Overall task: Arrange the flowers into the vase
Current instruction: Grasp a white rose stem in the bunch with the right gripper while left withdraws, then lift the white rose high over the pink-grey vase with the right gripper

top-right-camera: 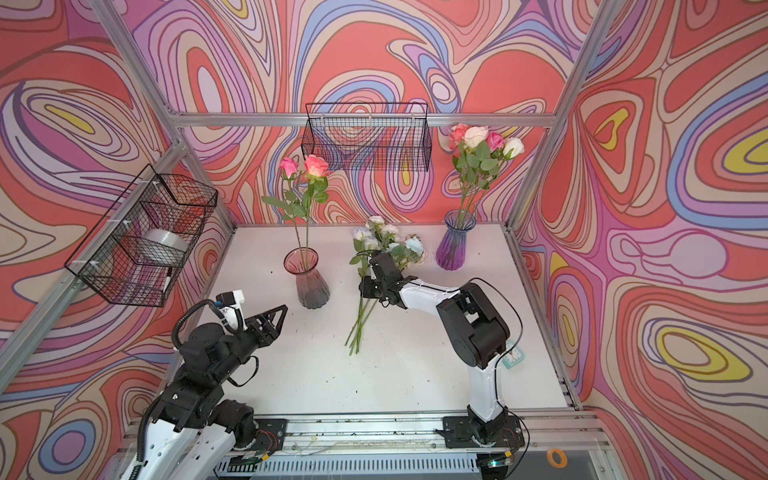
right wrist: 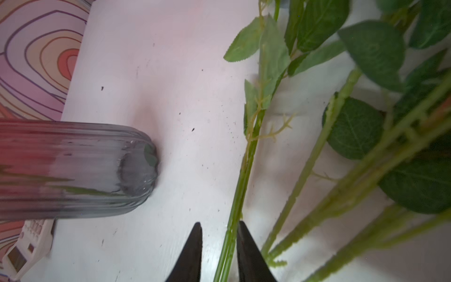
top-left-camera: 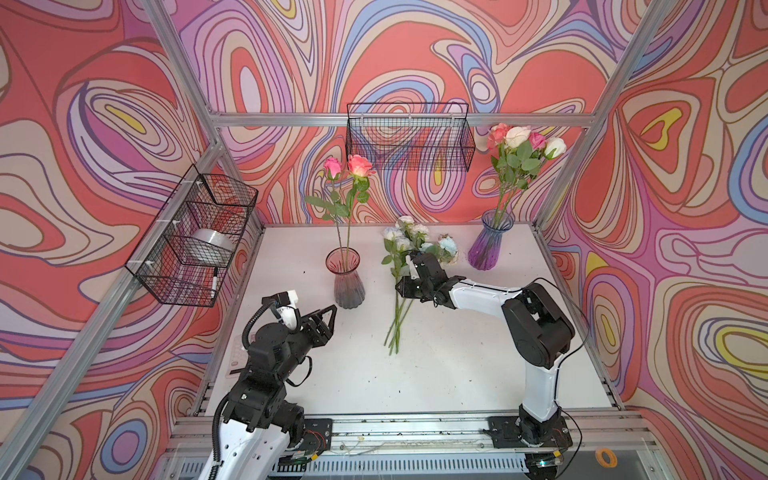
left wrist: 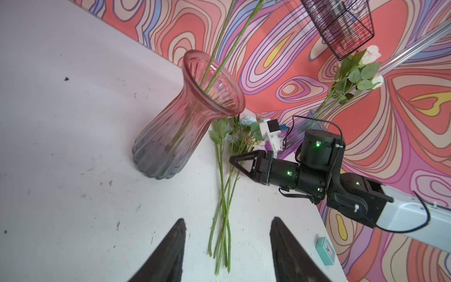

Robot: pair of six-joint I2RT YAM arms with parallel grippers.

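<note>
From my seat, the loose flowers [top-left-camera: 403, 245] lie on the white table [top-left-camera: 457, 365] between the pink vase [top-left-camera: 348, 278] and the purple vase [top-left-camera: 490, 245], with their blooms toward the back wall and their stems fanned toward the front. The right gripper [right wrist: 219, 222] is low over the stems, its jaws narrow with a thin pair of stems between them; I can't tell whether it truly pinches. The left gripper [left wrist: 227, 219] hangs well above the table, in front of the pink vase and to its left, jaws part open, holding nothing. Two roses [top-left-camera: 359, 166] stand in the pink vase and a bouquet [top-left-camera: 519, 145] in the purple one.
</note>
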